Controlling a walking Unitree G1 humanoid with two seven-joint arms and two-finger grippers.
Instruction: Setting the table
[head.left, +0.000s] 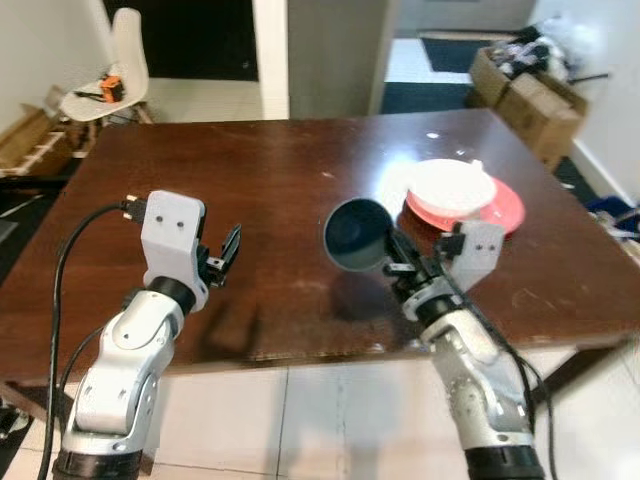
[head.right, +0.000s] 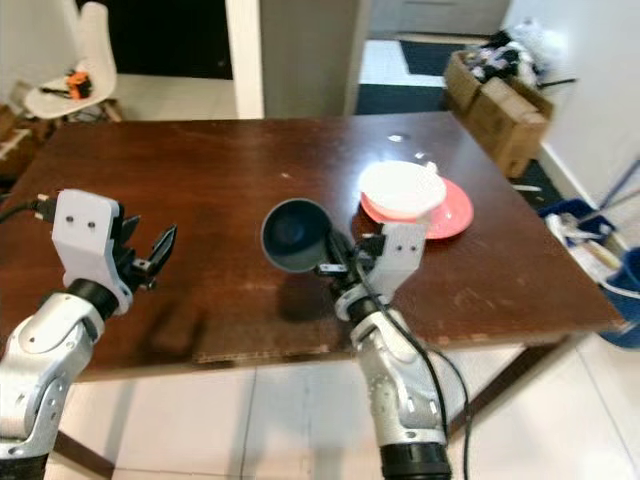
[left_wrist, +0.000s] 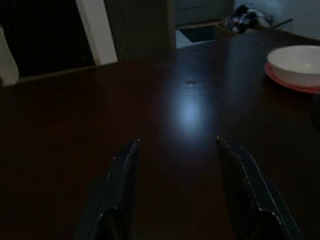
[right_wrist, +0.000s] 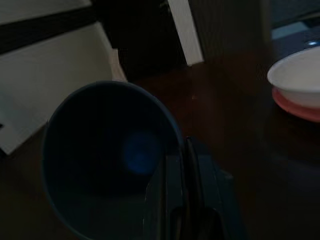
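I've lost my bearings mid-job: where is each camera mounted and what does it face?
Left eye, on the head: looks down at the brown table; both arms show, right claw holding a dark blue bowl.
Right eye, on the head: same scene.
Left wrist: looks along the open left claw across the table.
Right wrist: looks along its fingers into the bowl.
Shared: white bowl on a red plate.

Head views evenly bright and fairly sharp, pale glare patches on the dark wooden table (head.left: 250, 190), soft shadow beneath the dark blue cup (head.left: 358, 234), straight edges bowed toward the frame borders, both wrist views dim, murky and soft
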